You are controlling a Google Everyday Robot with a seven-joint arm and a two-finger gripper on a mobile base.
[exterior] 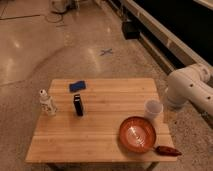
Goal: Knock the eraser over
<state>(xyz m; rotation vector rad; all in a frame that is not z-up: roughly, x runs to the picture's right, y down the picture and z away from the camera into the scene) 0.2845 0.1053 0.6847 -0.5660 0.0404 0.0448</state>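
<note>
The eraser (78, 105), a small black block with a pale band near its top, stands upright on the wooden table (100, 132), left of centre. Only the white links of my arm (190, 90) show, at the right edge beyond the table's right side. My gripper is out of view. The arm is well to the right of the eraser and does not touch it.
A small white bottle (47, 102) stands left of the eraser. A flat blue pad (77, 86) lies behind it. A white cup (153, 108) and an orange pan (137, 134) sit at the right front. A black box (130, 29) is on the floor beyond.
</note>
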